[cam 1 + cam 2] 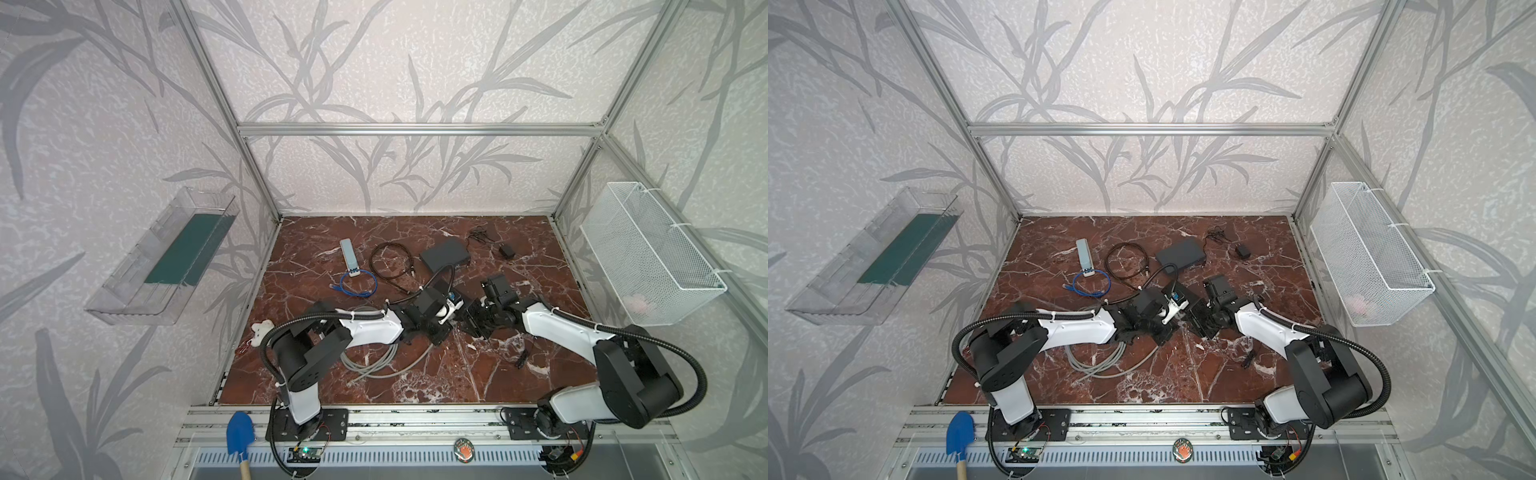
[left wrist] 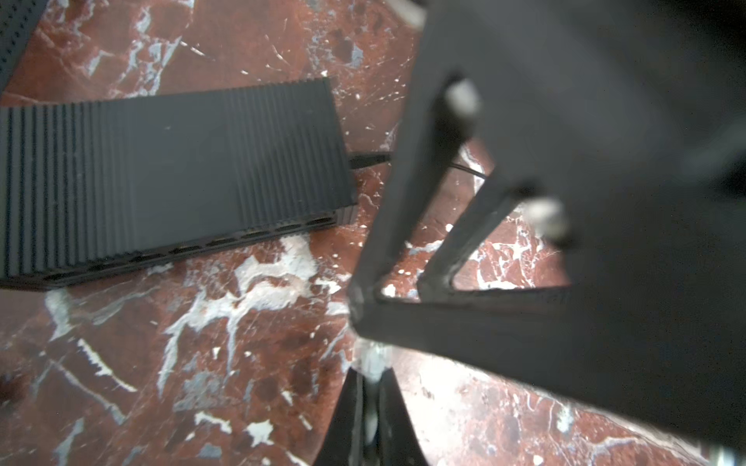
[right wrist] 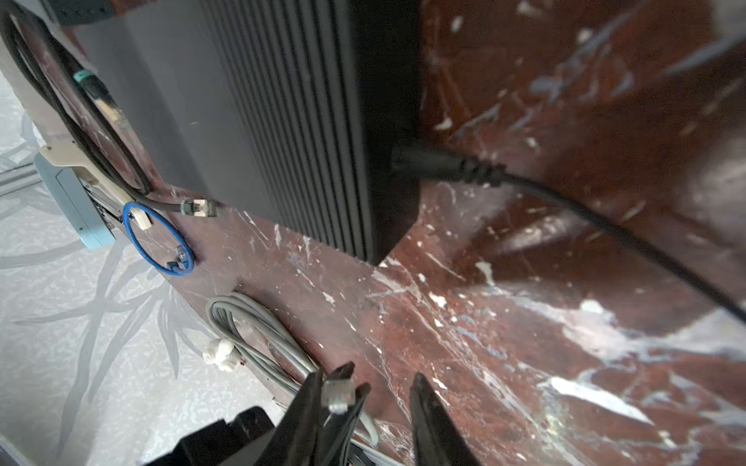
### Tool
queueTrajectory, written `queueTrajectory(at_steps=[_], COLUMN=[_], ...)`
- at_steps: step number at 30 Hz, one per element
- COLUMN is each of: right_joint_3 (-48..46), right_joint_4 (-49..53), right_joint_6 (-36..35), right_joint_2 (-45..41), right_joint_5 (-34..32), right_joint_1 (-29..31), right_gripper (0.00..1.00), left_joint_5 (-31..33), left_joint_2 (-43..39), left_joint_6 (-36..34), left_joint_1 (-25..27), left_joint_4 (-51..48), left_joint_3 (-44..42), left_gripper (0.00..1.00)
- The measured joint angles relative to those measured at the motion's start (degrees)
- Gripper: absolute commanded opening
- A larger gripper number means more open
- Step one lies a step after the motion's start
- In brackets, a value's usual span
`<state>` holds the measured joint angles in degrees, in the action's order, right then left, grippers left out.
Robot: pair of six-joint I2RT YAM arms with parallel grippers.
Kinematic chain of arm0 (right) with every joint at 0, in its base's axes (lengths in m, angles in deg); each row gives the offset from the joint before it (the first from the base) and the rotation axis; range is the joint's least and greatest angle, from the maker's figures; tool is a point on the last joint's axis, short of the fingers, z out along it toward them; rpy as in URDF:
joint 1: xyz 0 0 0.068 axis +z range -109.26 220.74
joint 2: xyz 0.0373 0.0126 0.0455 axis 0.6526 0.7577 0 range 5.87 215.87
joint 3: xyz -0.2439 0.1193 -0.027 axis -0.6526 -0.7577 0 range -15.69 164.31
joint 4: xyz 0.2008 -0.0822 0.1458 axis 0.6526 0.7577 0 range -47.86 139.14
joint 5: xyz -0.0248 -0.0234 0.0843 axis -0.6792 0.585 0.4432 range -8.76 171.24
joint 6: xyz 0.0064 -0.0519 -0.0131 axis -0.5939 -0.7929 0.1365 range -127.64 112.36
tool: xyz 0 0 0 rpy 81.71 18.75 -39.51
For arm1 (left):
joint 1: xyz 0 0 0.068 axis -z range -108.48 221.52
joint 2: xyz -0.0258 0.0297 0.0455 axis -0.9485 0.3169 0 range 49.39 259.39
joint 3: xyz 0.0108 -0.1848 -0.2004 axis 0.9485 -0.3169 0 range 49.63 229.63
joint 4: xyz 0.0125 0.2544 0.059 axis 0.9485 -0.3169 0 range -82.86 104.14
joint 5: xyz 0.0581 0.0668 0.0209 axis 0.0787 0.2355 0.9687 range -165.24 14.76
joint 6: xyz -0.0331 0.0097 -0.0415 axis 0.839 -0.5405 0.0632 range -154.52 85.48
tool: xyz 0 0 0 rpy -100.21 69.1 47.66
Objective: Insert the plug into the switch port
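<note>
Close in, the left gripper [image 2: 371, 375] had its jaws pinched tight on the clear plug [image 3: 338, 393], held just above the marble table [image 2: 242, 383], grey cable [image 3: 250, 335] coiled nearby. Right against it, the right gripper [image 3: 371, 387] stood part open, clamping nothing. Whether one finger brushed the plug, the blur hid. My read: a regrasp between the arms, insertion not yet begun. Beyond, well apart from the plug, lay the black ribbed switch [image 2: 169, 173], its row of ports [image 2: 242, 238] facing the grippers, a power lead [image 3: 444, 163] in its side. Next up: turn the plug nose-first, level it with one port, push straight. No brand or lettering could be read.
</note>
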<state>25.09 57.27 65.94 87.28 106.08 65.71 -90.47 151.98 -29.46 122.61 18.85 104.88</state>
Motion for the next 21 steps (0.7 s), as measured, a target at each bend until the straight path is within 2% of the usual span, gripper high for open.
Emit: queueTrajectory(at_steps=[4, 8, 13, 17, 21], right_joint_3=[0.50, -1.38, -6.01, -6.67, -6.71], right_joint_4=[0.96, -4.87, -14.93, -19.91, -21.97], right_joint_6=[-9.79, -22.14, -31.93, -38.36, -41.88], right_joint_2=[-3.37, -5.95, -6.43, -3.45, 0.39], right_joint_5=[-1.03, 0.72, 6.97, 12.46, 17.84], right_joint_1=[-1.03, -1.99, -4.04, -5.70, -7.82], right_gripper=[0.42, 0.44, 0.45, 0.40, 0.37], left_joint_5=[-9.29, -17.53, -24.65, -28.72, -30.99], left_joint_2=[0.24, 1.68, 3.30, 3.82, 4.28], left_joint_6=[1.03, 2.75, 2.51, 2.71, 3.08], left_joint_1=[-5.60, -9.60, -10.01, -10.03, -10.64], left_joint_4=[0.79, 2.19, -1.33, -1.86, -2.29], left_joint_3=[0.00, 0.00, 1.68, 2.16, 2.49], left_gripper=[0.05, 0.05, 0.05, 0.05, 0.05])
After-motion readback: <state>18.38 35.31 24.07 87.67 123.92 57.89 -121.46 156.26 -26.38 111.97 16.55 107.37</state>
